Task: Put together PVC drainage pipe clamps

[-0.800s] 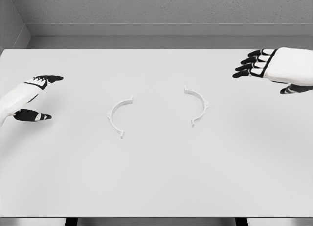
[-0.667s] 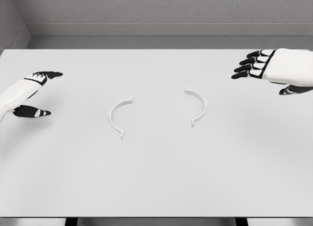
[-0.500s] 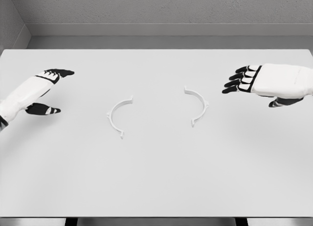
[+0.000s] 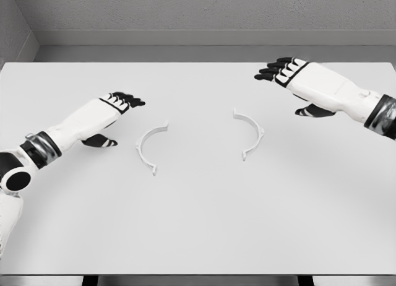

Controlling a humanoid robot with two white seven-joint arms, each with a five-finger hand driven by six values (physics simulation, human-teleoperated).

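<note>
Two white half-ring clamp pieces lie apart on the white table. The left clamp half opens toward the right; the right clamp half opens toward the left. My left hand hovers just left of the left half, fingers spread and holding nothing. Up and to the right of the right half, my right hand is stretched out flat, fingers extended, thumb hanging below, also empty.
A grey wall runs along the table's far edge. The table's front edge shows at the bottom of the view.
Both arms have reached inward over the table. The left hand moved right toward the left clamp half; the right hand moved left and farther back, near the right half. The clamp halves stayed put.
</note>
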